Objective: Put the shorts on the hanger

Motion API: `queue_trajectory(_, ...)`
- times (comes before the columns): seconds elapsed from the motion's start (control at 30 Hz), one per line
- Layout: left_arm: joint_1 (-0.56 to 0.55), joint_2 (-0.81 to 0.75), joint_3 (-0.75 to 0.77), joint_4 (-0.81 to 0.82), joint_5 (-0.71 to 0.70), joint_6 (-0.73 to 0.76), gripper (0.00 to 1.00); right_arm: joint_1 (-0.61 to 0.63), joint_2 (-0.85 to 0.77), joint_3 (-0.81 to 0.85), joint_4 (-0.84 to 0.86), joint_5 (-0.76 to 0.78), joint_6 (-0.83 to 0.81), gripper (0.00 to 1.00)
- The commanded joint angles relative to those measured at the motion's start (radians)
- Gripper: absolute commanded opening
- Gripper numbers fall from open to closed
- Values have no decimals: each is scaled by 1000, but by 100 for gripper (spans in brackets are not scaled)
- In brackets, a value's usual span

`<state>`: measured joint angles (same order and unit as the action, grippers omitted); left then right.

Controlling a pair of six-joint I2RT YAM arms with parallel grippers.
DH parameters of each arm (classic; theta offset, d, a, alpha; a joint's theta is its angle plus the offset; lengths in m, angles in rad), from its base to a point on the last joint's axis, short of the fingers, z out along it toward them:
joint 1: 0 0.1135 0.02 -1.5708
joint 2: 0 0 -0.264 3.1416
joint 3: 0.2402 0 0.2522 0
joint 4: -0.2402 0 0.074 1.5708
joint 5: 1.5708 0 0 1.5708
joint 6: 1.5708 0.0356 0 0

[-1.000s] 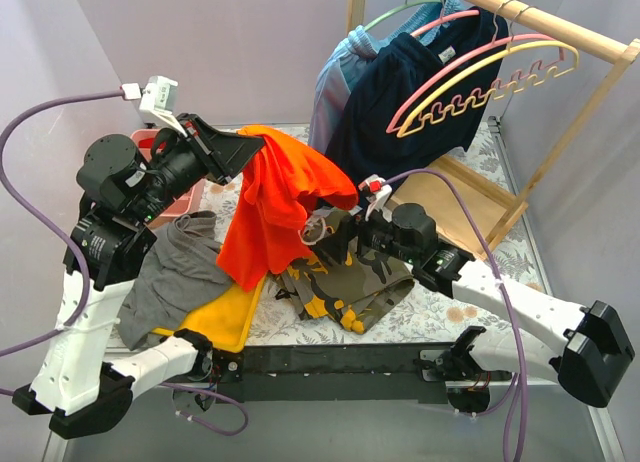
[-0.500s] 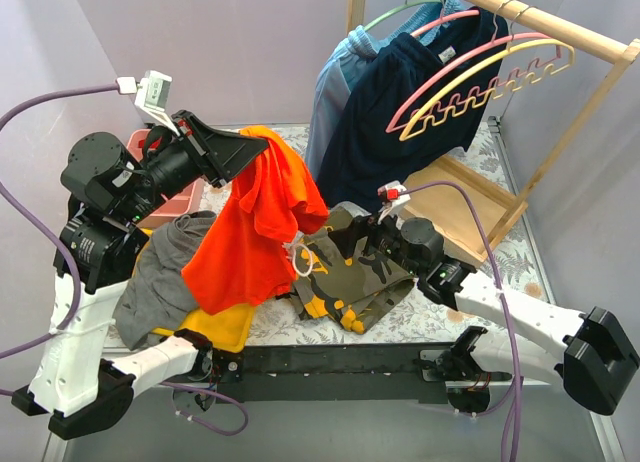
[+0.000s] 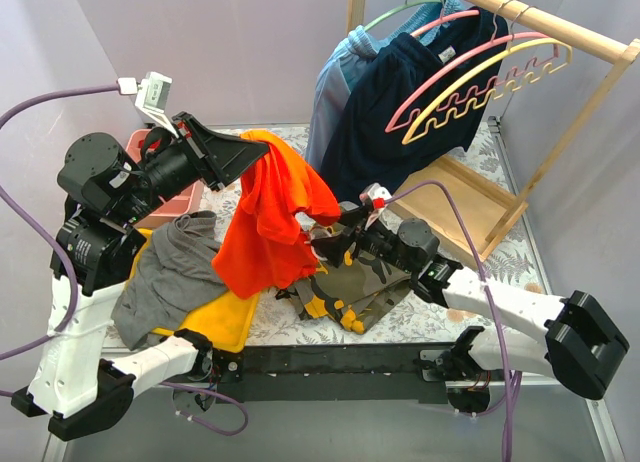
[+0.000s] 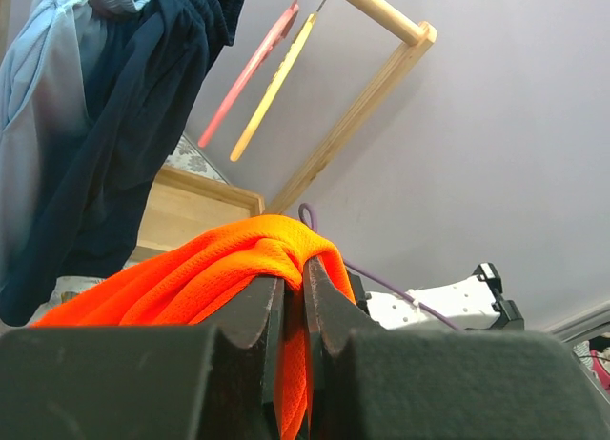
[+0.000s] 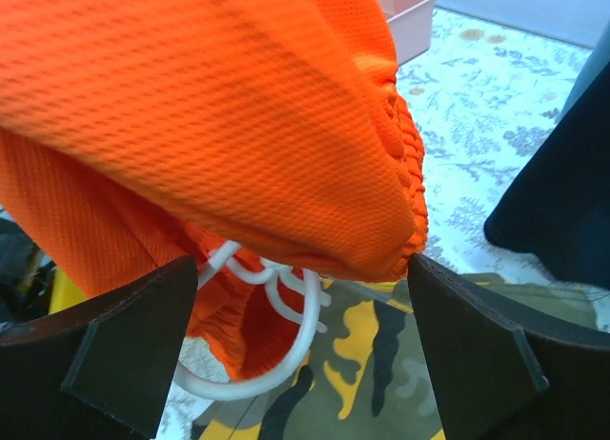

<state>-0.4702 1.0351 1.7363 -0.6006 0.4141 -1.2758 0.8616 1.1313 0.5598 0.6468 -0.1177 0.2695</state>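
The orange-red shorts (image 3: 270, 217) hang from my left gripper (image 3: 262, 152), which is shut on a fold of the fabric (image 4: 238, 264) and holds them above the table. Their elastic waistband and white drawstring (image 5: 276, 316) hang low. My right gripper (image 3: 318, 244) is open, its fingers (image 5: 124, 335) spread on either side of the shorts' lower edge (image 5: 286, 154). The pink hanger (image 3: 470, 67) hangs on the wooden rail at the upper right, in front of the navy garment; it also shows in the left wrist view (image 4: 250, 73).
A camouflage garment (image 3: 350, 277), a grey one (image 3: 170, 277) and a yellow tray (image 3: 225, 317) lie on the table. The wooden rack (image 3: 560, 27) holds a yellow wavy hanger (image 3: 490, 87), a green hanger and navy and light-blue clothes. A pink tray (image 3: 180, 197) stands at the left.
My right gripper has hardly moved and is at the shorts' hanging lower edge. The shorts have swung back to the right. The left arm has hardly moved.
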Motion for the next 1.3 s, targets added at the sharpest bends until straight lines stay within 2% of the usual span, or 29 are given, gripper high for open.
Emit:
queue_trajectory(0.0, 2, -23, 57, 32, 28, -7, 0, 2, 51, 29, 106, 53, -62, 99)
queue_trajectory(0.07, 2, -27, 60, 18, 9, 3, 0, 2, 80, 66, 106, 65, -65, 97)
queue_trajectory(0.33, 2, -43, 39, 7, -8, 21, 0, 2, 78, 87, 139, 185, -62, 81)
queue_trajectory(0.5, 2, -40, 31, 5, -6, 24, 0, 5, 93, 104, 162, 135, -53, 74)
queue_trajectory(0.67, -1, -30, 45, 2, -5, 23, 0, 20, 116, 92, 200, 82, -49, 77)
queue_trajectory(0.77, -2, -27, 45, 2, -8, 23, 0, 31, 127, 92, 215, 78, -50, 82)
queue_trajectory(0.97, -4, -24, 45, -2, -32, 27, 0, 36, 156, 101, 232, 78, -39, 79)
queue_trajectory(1.07, -5, -23, 37, -11, -69, 33, 0, 36, 122, 88, 215, 111, -38, 55)
queue_trajectory(1.1, -5, -23, 35, -17, -90, 36, 0, 36, 107, 86, 197, 150, -36, 32)
queue_trajectory(1.2, -5, -7, 28, -79, -222, 50, 0, 36, -8, 95, 49, 231, -41, 2)
queue_trajectory(1.27, -5, 29, 25, -111, -334, 53, 0, 36, -137, 118, -101, 271, -46, 1)
